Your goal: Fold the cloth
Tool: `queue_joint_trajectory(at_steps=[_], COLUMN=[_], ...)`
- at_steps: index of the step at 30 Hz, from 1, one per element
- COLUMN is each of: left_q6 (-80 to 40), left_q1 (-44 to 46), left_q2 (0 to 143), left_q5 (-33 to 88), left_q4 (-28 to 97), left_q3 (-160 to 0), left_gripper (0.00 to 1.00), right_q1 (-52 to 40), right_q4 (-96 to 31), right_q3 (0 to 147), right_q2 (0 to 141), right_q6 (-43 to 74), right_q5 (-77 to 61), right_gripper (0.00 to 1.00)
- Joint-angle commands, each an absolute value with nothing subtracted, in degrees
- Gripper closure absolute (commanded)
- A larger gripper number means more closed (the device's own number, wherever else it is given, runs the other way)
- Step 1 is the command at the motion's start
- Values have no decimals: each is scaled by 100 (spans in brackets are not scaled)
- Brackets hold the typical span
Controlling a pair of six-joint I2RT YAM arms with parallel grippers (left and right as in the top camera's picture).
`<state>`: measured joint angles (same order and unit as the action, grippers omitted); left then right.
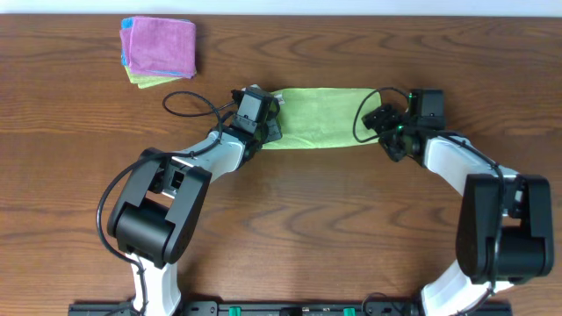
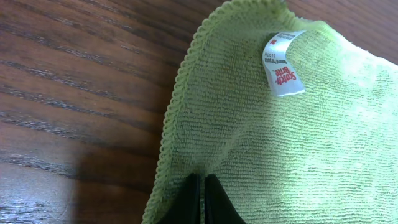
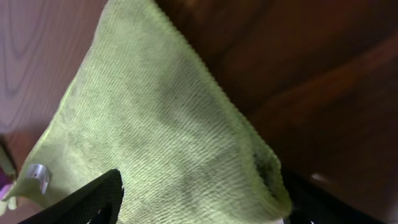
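A green cloth [image 1: 320, 117] lies as a long strip on the wooden table between my two grippers. My left gripper [image 1: 269, 128] is at the strip's left end. In the left wrist view its fingers [image 2: 203, 196] are pinched shut on the cloth's [image 2: 280, 143] hemmed edge, near a white label [image 2: 283, 65]. My right gripper [image 1: 383, 123] is at the right end. In the right wrist view its fingers [image 3: 202, 202] are spread wide, with the cloth's [image 3: 168, 124] corner bunched between them.
A stack of folded cloths [image 1: 158, 48], pink on top with blue and yellow-green beneath, sits at the table's far left. Bare wooden tabletop [image 1: 325, 219] lies in front of the green cloth. Black cables loop beside both wrists.
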<state>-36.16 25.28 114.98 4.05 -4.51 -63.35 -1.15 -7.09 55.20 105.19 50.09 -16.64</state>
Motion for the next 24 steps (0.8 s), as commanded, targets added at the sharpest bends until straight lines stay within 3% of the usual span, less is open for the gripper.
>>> queue_joint_trajectory(at_steps=[1, 8, 17, 24], left_q6=[-3599, -3573, -3424, -3424], left_q1=[2517, 2517, 2512, 2510], left_q2=[11526, 11526, 11526, 11526], left_q5=[305, 301, 301, 414], left_q4=[-408, -403, -191, -169], left_q3=[-6440, -6440, -6440, -6440], left_gripper=[94, 94, 94, 94], right_q1=[-246, -281, -325, -567], right_q4=[-690, -532, -95, -3], right_q3=[5537, 5537, 5537, 5546], right_q2=[10665, 11083, 11198, 11041], right_q6=[5083, 5070, 4244, 3505], right_q5=[-1575, -1330, -1066, -1411], right_gripper=[22, 33, 97, 99])
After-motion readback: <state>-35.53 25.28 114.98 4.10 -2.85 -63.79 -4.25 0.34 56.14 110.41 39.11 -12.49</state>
